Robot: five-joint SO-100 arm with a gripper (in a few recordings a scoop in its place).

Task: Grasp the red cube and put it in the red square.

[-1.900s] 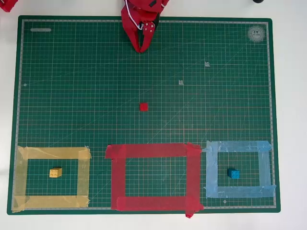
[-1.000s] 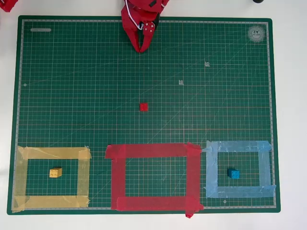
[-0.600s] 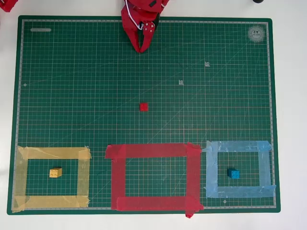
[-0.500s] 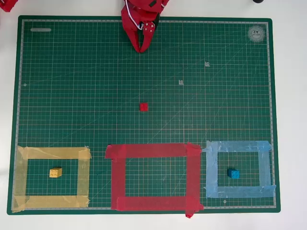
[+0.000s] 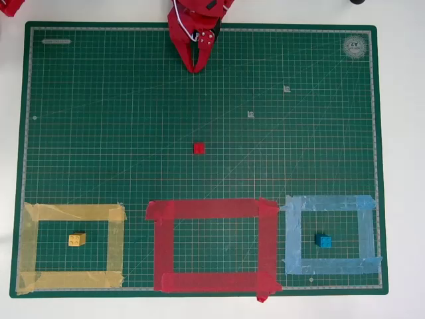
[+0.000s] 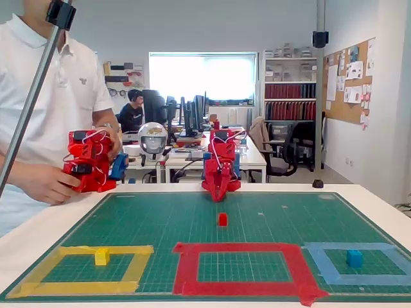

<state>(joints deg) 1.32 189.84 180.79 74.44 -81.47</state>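
Overhead view: the red cube (image 5: 199,148) sits alone mid-mat on the green cutting mat (image 5: 99,100), between the end effector (image 5: 195,66) at the top edge, tips together and empty, and the red square (image 5: 212,244). Fixed view: the end effector (image 6: 219,196) hangs behind the red cube (image 6: 222,219); a descent with unopened tips would likely knock this tiny cube away, perhaps towards the yellow tape outline (image 6: 83,266).
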